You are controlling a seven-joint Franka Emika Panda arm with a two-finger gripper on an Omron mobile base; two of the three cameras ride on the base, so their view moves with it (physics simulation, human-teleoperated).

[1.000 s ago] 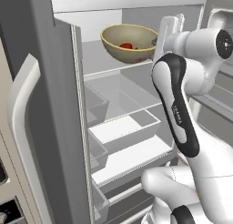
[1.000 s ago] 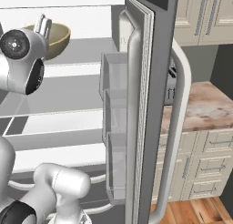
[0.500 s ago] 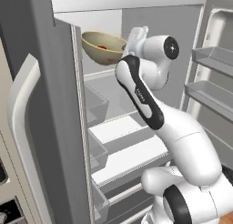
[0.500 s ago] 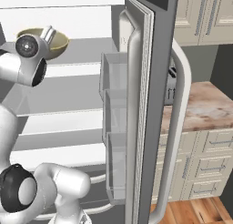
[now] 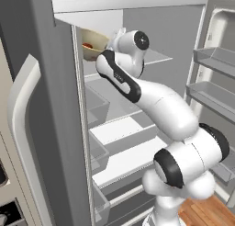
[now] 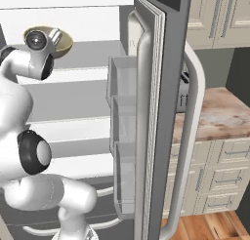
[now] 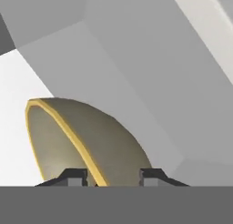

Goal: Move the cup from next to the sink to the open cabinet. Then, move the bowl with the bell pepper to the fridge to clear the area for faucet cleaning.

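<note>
- Warm orange-brown wood floor [image 6: 215, 227] shows at the bottom of both base views, nearest the cameras, under the white arm's base.
- Beside it on the right, cream panelled drawers carry a marbled pink-beige worktop [image 6: 222, 118], with cream wall cabinets [image 6: 219, 14] above it and a dark wall between.
- Closer in on the left base view, the fridge's dark grey door [image 5: 46, 105] stands open with its pale curved handle [image 5: 20, 124] facing the camera; the right base view shows the other door [image 6: 161, 107] edge-on, its clear door racks [image 6: 122, 136] stacked one over another on the inner side.
- Inside the fridge [image 5: 183, 41], white shelves [image 5: 124, 142] and clear drawers step back toward a plain white rear wall; more racks line the open door at the right of the left base view.
- The arm reaches up and in to the top shelf level.
- The claw [image 7: 112, 176] grips the bowl [image 7: 86, 141] by its rim: in the hand view one dark tip sits inside the rim and the other outside against the olive wall.
- The bowl is tilted, its pale yellow edge running on a slant, and it sits high at the fridge's left side near the top shelf; whether it touches that shelf cannot be told.
- The bell pepper [image 5: 88, 46] shows as a red patch inside the bowl in the left base view.
- Behind the bowl, the hand view gives only flat grey and white fridge walls meeting at angled seams.
</note>
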